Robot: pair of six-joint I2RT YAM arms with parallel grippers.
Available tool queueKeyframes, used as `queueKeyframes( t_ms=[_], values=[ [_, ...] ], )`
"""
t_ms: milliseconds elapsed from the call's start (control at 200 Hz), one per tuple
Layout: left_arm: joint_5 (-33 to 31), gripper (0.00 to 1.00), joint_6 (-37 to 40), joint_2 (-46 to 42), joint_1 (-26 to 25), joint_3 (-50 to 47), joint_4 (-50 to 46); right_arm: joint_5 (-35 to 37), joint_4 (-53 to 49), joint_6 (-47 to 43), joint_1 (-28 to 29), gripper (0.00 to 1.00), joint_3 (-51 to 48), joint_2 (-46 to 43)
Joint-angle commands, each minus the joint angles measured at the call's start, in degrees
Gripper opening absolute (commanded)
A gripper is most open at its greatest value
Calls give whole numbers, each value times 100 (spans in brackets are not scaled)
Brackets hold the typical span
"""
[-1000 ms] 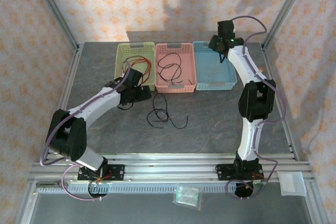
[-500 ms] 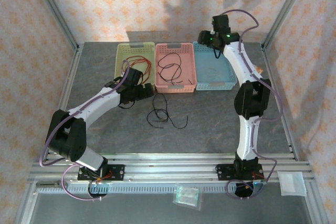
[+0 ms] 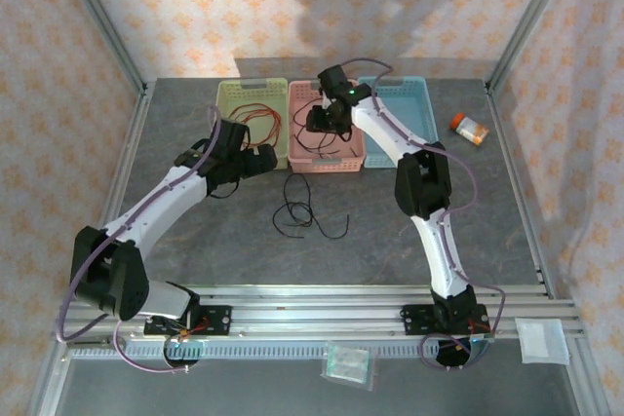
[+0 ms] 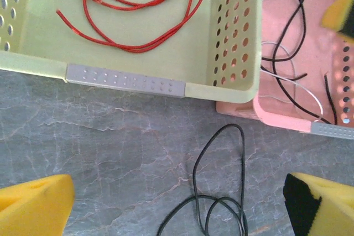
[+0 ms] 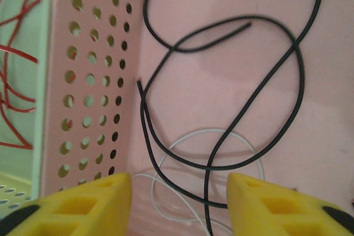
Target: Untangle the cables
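Right claw [image 5: 178, 192] agape above black, white cables [image 5: 295, 45] in pink basket [image 5: 232, 98]; left claw [image 4: 177, 203] agape, red cables [image 4: 138, 45] in green basket [image 4: 33, 62]

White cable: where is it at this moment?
In the right wrist view the white cable lies in the pink basket, at its near end. It is looped under the black cable, with the right gripper open above it.

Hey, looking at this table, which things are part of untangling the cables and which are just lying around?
Part of the job: red cables in the green basket; black cables and white cable in the pink basket; loose black cable on the table; blue basket.
Lying about: orange bottle on the table; plastic packet and white pad by the front rail.
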Motion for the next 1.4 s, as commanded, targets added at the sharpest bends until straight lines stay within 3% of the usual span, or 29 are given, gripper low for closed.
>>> queueKeyframes(
  t_ms=[0,350,631,1397],
  values=[
    [80,99,271,-292,54,126,-454,320,-210,313,74,44,190,135],
    [153,99,691,-728,239,109,-903,773,-820,1490,493,37,973,764],
    [397,99,1304,-719,456,380,-1241,1101,-547,2265,631,36,989,854],
    [683,99,2100,-773,859,490,-1578,1696,-346,2977,579,36,1426,1356]
  ],
)
